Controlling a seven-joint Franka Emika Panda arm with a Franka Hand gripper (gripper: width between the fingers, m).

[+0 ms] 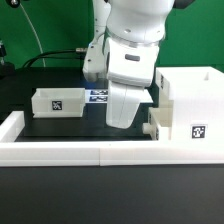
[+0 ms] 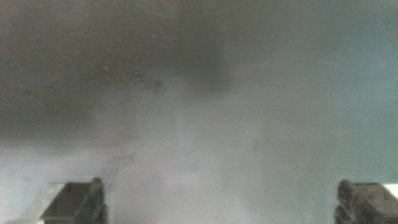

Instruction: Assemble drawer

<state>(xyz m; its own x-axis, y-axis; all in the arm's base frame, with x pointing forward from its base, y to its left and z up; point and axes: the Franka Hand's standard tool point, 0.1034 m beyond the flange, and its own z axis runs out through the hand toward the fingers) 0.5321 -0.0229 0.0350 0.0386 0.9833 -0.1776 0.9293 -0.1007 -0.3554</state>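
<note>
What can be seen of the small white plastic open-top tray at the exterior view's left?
The small white plastic open-top tray is a low rectangular box with thin walls. Its front wall bears one black-and-white square tag. It stands upright on the dark table, behind the long low white border wall, apart from the robot arm. Nothing grips it.

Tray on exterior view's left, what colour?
White tray, black-and-white square tag; best in exterior view.

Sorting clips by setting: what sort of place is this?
Likely a robotics lab bench: a white robot arm over a black table, a border wall, and a tag-marked tray and box housing.
</note>
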